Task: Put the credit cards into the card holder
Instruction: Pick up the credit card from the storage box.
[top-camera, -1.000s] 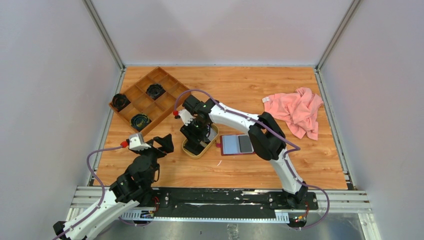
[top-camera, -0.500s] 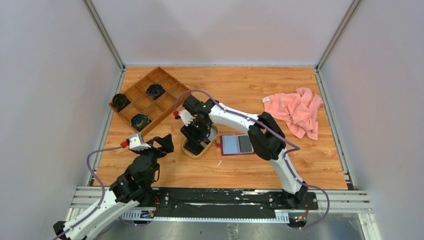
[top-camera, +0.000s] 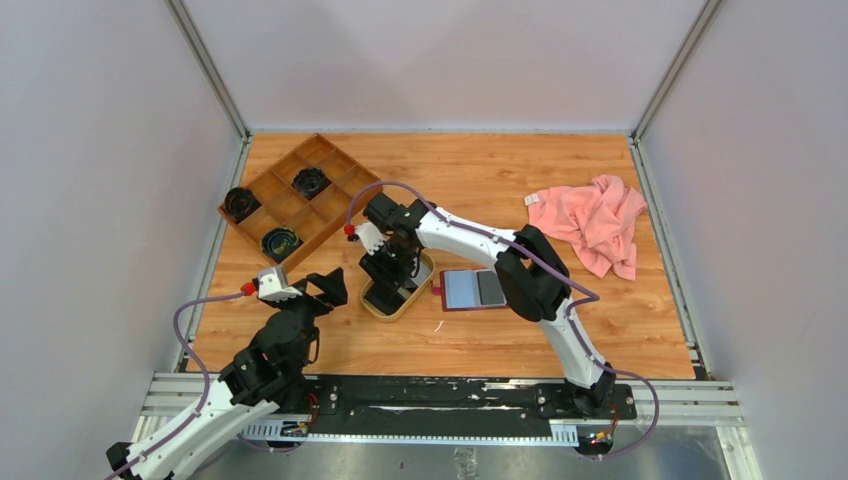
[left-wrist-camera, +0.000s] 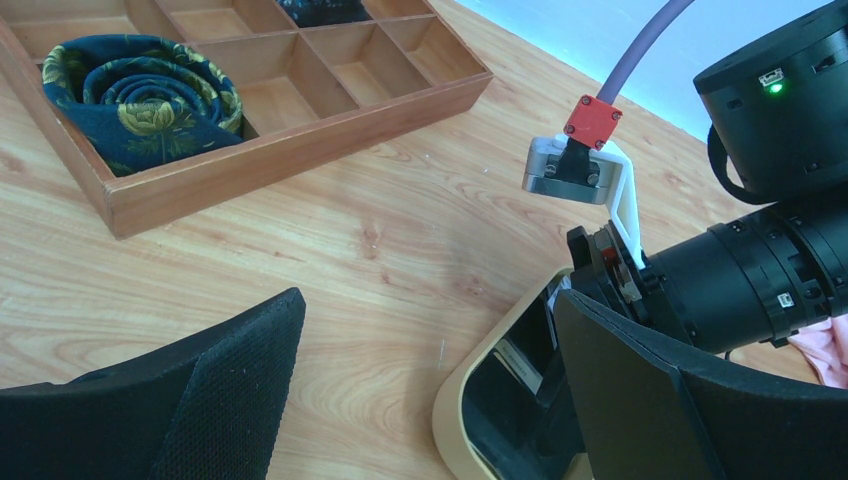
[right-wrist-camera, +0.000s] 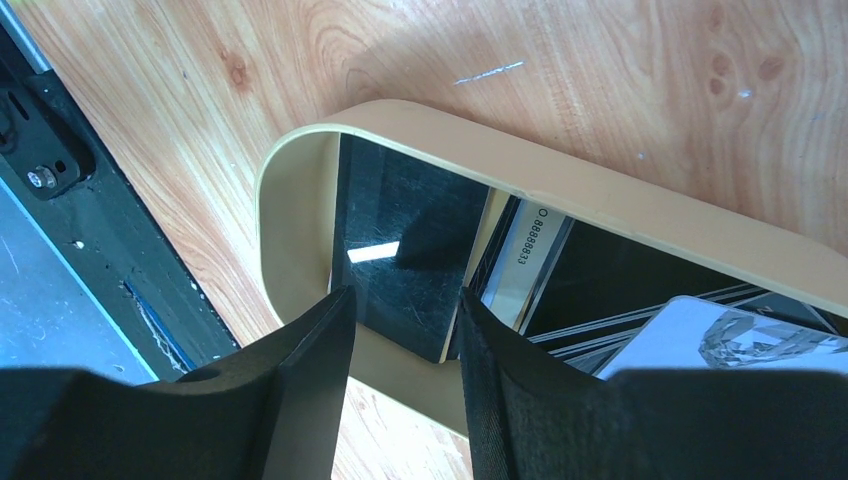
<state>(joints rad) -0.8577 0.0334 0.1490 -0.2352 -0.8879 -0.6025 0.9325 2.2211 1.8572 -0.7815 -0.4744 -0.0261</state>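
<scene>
The right gripper (right-wrist-camera: 405, 293) had stayed low in the tray (right-wrist-camera: 600, 195), its jaws narrowing astride a tilted dark card (right-wrist-camera: 400, 230); whether they truly pinched it was unclear. The holder (top-camera: 474, 289) lay open just right of the tray. The left gripper (left-wrist-camera: 428, 300) hung spread wide and empty. The thin card might slip free on lifting, or the tray might drag along.

Bright, even light from above fills all 3 views, leaving only soft shadows on the table (top-camera: 480, 170). A white glint marks the glossy black card (right-wrist-camera: 400, 220) in the tray (right-wrist-camera: 300, 160).
</scene>
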